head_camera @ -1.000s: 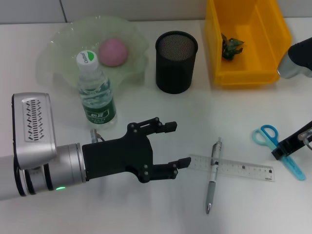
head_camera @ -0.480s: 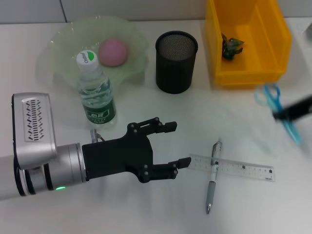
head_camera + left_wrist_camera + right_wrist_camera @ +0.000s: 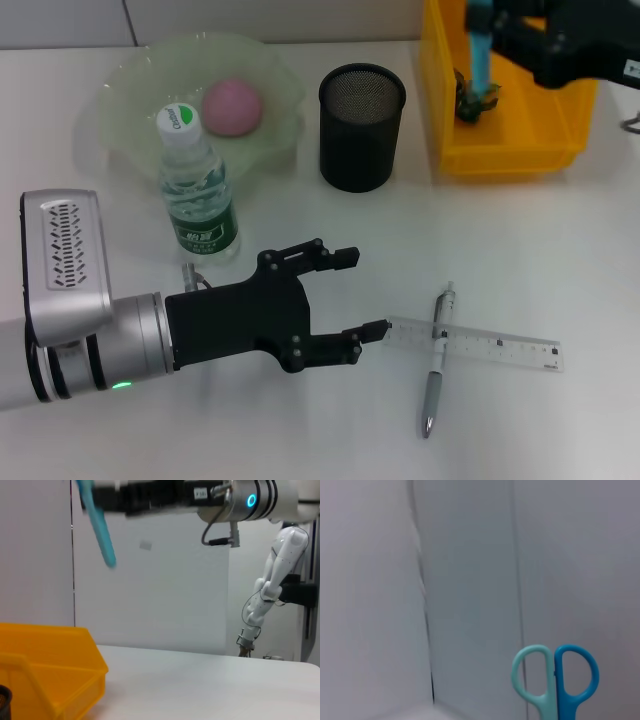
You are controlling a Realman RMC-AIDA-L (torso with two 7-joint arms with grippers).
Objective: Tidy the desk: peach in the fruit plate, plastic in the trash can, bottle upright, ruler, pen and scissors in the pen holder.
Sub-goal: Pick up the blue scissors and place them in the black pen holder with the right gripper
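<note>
Head camera looks steeply down over the desk. Left wrist camera sits low, facing across it, sharing the yellow bin (image 3: 508,90) at lower left. Right wrist camera faces a wall, close.

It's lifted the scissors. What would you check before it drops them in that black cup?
1. Scissors held by right gripper: ok.
2. Scissors over the holder: not ok, they hang over the yellow bin.
3. Holder upright, mouth free: ok.
4. Scissors pointing down: ok, handles up in the right wrist view.
5. Left gripper clear of the holder: ok, open, low by the ruler.
6. Grip firmness: cannot tell.
</note>
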